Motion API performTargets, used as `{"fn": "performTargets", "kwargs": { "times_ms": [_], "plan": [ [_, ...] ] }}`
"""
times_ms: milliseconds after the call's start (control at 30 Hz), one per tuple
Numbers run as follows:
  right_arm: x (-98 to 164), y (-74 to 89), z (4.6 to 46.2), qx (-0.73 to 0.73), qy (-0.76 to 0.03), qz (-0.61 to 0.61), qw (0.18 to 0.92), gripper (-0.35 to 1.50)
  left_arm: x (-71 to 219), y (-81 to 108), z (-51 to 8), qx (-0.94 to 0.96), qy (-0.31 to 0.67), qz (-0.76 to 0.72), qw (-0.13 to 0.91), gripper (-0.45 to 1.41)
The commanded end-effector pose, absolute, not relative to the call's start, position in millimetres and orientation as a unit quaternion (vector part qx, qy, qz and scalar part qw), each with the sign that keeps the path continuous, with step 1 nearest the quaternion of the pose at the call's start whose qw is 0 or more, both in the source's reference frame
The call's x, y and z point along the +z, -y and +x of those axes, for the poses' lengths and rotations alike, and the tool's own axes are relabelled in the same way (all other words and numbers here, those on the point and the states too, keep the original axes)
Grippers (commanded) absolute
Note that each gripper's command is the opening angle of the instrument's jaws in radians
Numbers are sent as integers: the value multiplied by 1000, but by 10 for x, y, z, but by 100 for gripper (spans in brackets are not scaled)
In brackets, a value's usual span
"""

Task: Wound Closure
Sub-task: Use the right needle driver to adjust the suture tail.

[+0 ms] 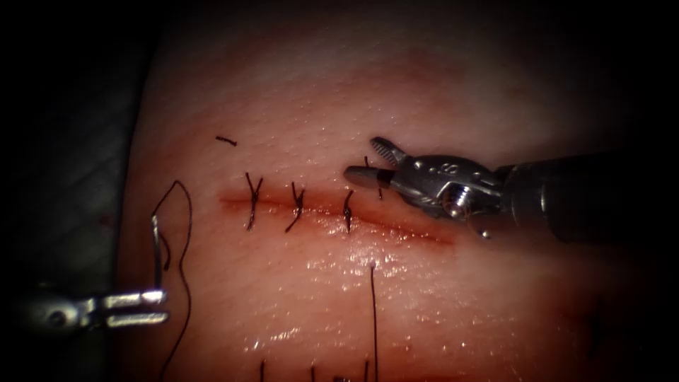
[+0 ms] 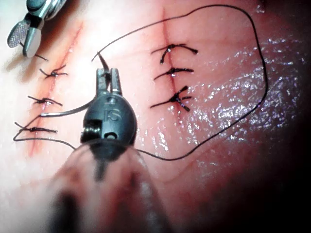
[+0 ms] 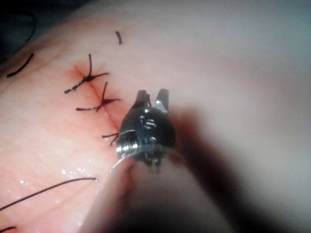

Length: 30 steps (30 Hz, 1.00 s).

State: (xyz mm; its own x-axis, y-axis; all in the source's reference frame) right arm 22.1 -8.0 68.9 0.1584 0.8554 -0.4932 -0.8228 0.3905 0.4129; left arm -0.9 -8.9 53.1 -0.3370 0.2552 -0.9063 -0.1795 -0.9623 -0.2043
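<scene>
Near edge of tissue (image 1: 438,297): short thread ends poke up from the near border, and one long thread (image 1: 373,318) runs from there up to a point just short of the cut.

Left claw (image 1: 152,309) sits near-left, well left of the cut's left end, pressed together on the needle (image 1: 155,247). In the endoscope view the needle stands up from the claw, clear of the tissue, not in it. Left wrist view: left claw pinches the needle close to one end, with the rest of the curve sweeping out sideways; which end, cannot tell. Thread loops from the needle's top in a big arc and trails down toward the near edge, lying loose on the tissue.

Cut (image 1: 332,211) runs left-right mid-scene, with red fluid along it. Three stitches (image 1: 297,206) cross its left part, tails sticking up; the right part is unstitched.

Right claw (image 1: 371,161) hovers just beyond the third stitch, at the far lip, jaws spread and holding nothing. Right wrist view agrees: spread, empty.

Farther left, a loose cut thread end (image 1: 226,141) lies on the tissue.

Handling, as judgement: needle is light, stiff, smooth steel, likely to twist in the claw; better gripped on the body of the curve, off the tip. Thread is limp, thin, snags and tangles easily. Tissue is soft, wet and slippery and tears if pinched hard; take small bites at the lip.
</scene>
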Motion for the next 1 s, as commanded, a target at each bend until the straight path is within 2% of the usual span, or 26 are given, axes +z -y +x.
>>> {"fn": "performTargets", "kwargs": {
  "times_ms": [33,267,433,733,1000],
  "plan": [
    [696,80,227,566,-341,31,750,-35,537,92,-14,817,34,-560,133,-45],
    [699,77,224,609,-346,74,710,-35,537,92,-15,816,35,-561,132,-45],
    [693,64,214,657,-366,117,648,-35,540,93,-21,817,38,-560,130,-45],
    [668,50,191,663,-394,123,625,-35,543,89,-24,817,37,-560,131,-45],
    [665,45,190,667,-398,123,618,-35,545,87,-34,817,36,-559,134,-45]
  ]
}}
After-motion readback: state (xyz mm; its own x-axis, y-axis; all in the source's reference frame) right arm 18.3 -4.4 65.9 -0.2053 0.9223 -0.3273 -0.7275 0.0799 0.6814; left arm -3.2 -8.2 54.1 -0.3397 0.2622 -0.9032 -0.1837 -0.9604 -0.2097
